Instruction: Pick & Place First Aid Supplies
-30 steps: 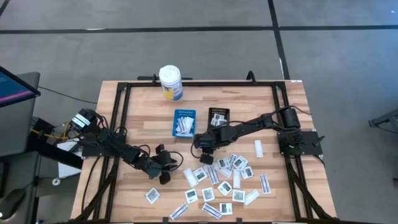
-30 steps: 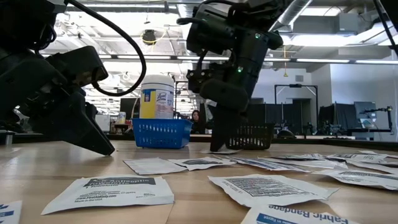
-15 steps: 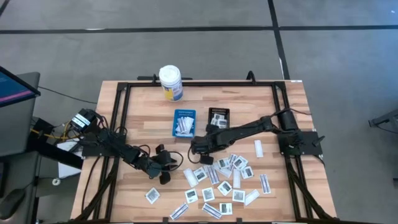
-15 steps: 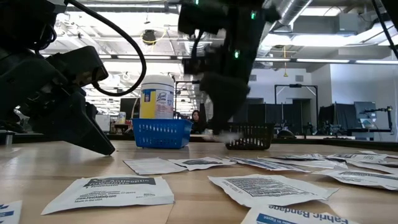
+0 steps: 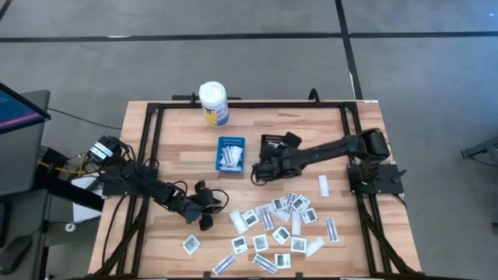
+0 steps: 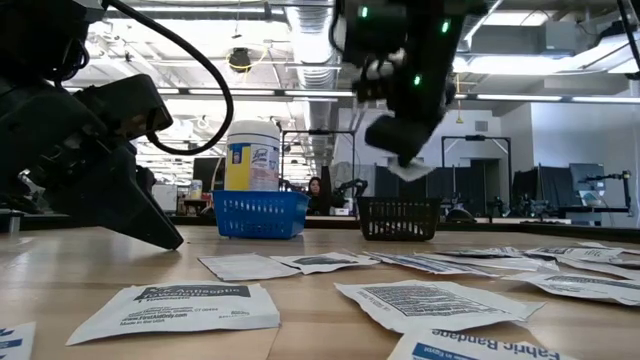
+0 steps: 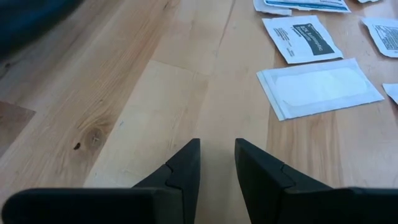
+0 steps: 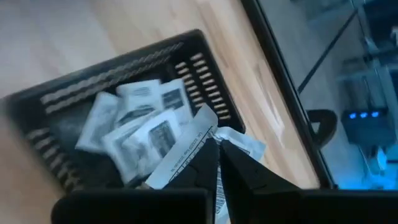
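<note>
blue tray left of black tray; bottle behind them; packets spread in front.

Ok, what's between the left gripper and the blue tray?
Only bare wood, seen in the high view: nothing lies between the left gripper and the blue tray; the nearest packets lie off to the side.

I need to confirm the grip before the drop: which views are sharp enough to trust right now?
Right wrist view: blurred, yet the right gripper shows shut on a small white paper packet above the black slotted tray. Low view: near packets crisp, that gripper smeared against bright ceiling lights. Left wrist view: sharp. High view: even light, packets tiny.
</note>
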Controlling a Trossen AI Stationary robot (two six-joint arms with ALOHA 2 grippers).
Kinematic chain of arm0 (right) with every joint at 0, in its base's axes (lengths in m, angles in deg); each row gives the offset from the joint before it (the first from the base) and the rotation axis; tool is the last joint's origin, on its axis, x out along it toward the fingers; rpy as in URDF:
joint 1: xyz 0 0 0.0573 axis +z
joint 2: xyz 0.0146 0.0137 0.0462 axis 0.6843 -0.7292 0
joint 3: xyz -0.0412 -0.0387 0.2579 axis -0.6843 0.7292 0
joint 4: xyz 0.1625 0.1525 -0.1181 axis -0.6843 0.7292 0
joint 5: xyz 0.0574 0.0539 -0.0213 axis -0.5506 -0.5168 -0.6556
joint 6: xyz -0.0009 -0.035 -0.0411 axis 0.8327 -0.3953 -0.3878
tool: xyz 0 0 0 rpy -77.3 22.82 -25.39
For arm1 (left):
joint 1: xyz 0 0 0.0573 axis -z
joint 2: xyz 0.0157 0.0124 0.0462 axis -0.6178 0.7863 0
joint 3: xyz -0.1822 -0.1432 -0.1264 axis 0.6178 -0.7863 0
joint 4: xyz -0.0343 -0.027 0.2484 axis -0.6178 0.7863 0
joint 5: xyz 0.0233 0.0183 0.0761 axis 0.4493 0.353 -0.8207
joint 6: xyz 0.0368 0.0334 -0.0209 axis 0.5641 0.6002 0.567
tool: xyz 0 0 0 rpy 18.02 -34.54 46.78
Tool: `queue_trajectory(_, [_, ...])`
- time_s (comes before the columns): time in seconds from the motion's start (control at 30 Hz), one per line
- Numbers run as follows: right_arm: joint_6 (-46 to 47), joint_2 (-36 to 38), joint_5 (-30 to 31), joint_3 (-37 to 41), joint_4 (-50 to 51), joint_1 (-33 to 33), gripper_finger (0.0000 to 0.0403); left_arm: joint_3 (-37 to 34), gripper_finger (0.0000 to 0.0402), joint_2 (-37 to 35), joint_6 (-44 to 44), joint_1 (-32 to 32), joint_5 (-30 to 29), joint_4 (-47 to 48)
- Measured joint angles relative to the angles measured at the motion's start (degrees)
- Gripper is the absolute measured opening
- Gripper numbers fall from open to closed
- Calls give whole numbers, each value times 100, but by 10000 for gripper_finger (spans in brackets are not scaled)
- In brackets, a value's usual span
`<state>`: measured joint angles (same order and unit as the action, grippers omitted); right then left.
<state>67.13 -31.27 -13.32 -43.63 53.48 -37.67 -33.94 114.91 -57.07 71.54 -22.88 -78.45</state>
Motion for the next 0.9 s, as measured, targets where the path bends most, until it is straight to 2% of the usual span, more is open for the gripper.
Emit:
queue_trajectory(0.17, [-137, -4, -688, 488, -577, -300, 20, -2, 102, 0, -22, 0, 0, -2])
queue_trajectory(0.43, [-415, 0, -816, 575, -948, -286, 77, -2, 102, 0, -23, -4, 0, -21])
queue_trajectory(0.63, [-598, 0, -1120, 412, -1116, 0, 98, -4, 102, 0, -255, -7, 6, -185])
queue_trajectory(0.73, [-702, 0, -1243, 167, -1120, 293, 98, 38, 102, 0, -225, -7, 205, -461])
queue_trajectory(0.83, [-1217, 105, -1296, -27, -1209, 647, 96, 303, 102, 0, 125, -7, 604, -465])
queue_trajectory(0.9, [-1628, 246, -1567, -23, -1390, 856, 95, 566, 100, 0, 423, -4, 955, -458])
